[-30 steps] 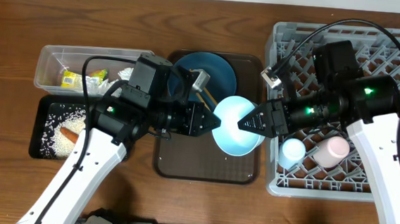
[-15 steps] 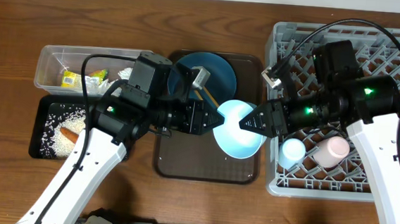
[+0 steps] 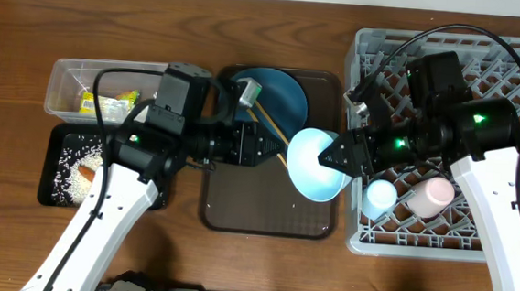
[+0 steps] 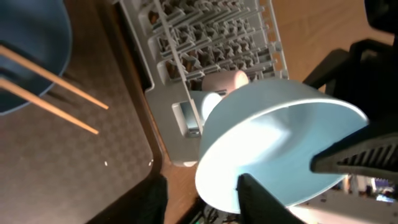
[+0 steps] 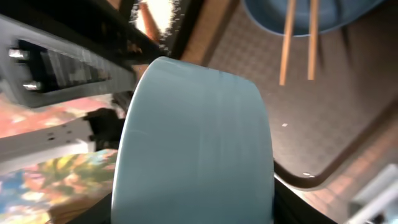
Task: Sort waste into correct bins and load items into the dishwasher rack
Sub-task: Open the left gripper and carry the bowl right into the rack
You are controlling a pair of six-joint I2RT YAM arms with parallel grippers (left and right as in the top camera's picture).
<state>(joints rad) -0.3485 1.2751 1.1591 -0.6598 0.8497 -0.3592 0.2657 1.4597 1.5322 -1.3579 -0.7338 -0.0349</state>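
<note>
The rounded pale-blue bowl (image 3: 313,168) hangs tipped on its edge above the right-hand border of the large brown serving tray (image 3: 237,208). It is clear of the tray's floor, and its hollow faces back across the tray. The right gripper (image 3: 334,156) has it pinched by the rim on the side turned away from the tray, and that grip alone looks to be carrying it.

The left gripper (image 3: 271,152) sits over the tray's middle with its jaws partly spread and nothing clamped between them. From above, its tips look just short of the bowl's near rim. In its own wrist view one finger (image 4: 261,199) overlaps that rim, so I can't tell whether it touches.

To me this reads as a hand-over. The large square grey plastic dishwasher rack (image 3: 514,62) lies just off the tray's right side, on the right arm's ground, and a bowl held on edge should slot between its pegs.

A small light-blue cup (image 3: 380,195) and a pinkish-white cup (image 3: 435,196) already stand in the rack corner nearest the tray. At the tray's far end, the large dark-blue plate (image 3: 287,92) and the pair of wooden chopsticks (image 3: 271,123) are not yet loaded.
</note>
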